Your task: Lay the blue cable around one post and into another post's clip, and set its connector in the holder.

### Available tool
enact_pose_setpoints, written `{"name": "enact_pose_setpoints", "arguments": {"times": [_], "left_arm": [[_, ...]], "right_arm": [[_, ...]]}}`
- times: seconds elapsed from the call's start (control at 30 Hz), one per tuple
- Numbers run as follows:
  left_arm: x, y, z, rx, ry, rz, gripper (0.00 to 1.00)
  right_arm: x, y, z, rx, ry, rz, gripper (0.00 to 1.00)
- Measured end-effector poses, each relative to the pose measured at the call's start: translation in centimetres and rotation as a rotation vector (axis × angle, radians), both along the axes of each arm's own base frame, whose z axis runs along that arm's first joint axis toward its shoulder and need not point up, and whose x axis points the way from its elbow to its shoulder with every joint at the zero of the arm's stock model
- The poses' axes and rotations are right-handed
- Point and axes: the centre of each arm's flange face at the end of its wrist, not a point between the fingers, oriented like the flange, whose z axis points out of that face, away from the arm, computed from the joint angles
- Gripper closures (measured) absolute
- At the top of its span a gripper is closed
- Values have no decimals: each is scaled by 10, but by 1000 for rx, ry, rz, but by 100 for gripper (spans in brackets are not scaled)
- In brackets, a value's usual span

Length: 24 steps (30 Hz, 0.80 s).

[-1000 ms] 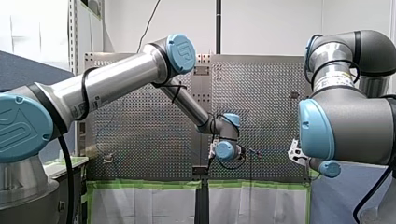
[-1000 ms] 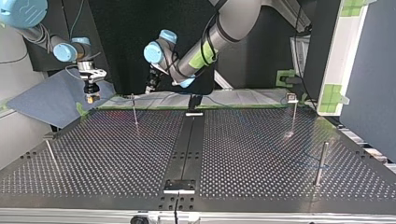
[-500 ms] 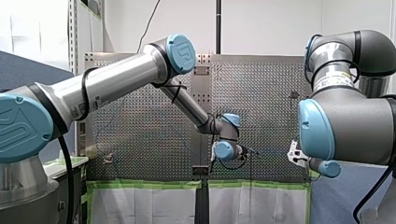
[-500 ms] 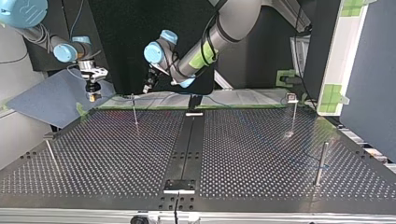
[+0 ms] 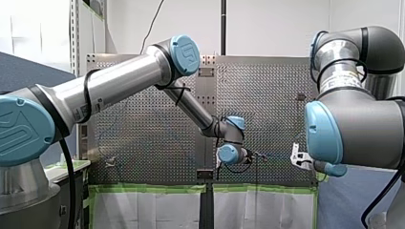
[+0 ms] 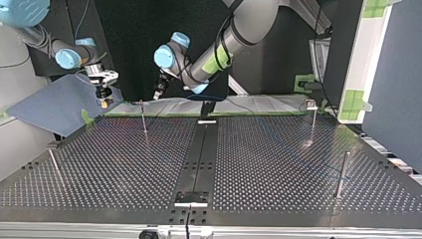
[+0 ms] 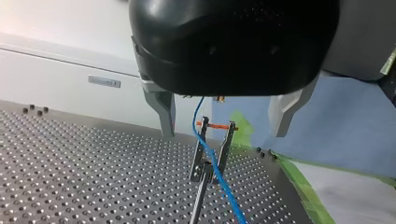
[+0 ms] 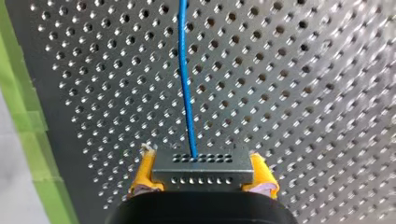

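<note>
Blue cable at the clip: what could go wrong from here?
The blue cable appears to run across the outside of one prong of the clip, not between them, and my left jaws stand open, so a pull could draw it away. My right jaws grip the connector by its ends; a tight cable could tug it askew.

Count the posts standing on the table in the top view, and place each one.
4: a far-left post, a far-right post, a thicker near-right post, and a leaning near-left post. More could be hidden at the far edge.
</note>
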Motion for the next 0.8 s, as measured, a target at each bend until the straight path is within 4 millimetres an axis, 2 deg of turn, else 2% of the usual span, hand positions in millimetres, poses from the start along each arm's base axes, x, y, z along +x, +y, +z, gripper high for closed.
{"name": "enact_pose_setpoints", "arguments": {"times": [0.4, 0.57, 0.8], "left_arm": [[5, 6, -1, -26, 32, 21, 0], [7, 11, -4, -17, 42, 27, 0], [5, 28, -20, -13, 65, 45, 0]], "right_arm": [[4, 2, 50, -63, 69, 15, 100], [12, 6, 58, -78, 75, 33, 100], [40, 13, 61, -97, 97, 82, 100]]}}
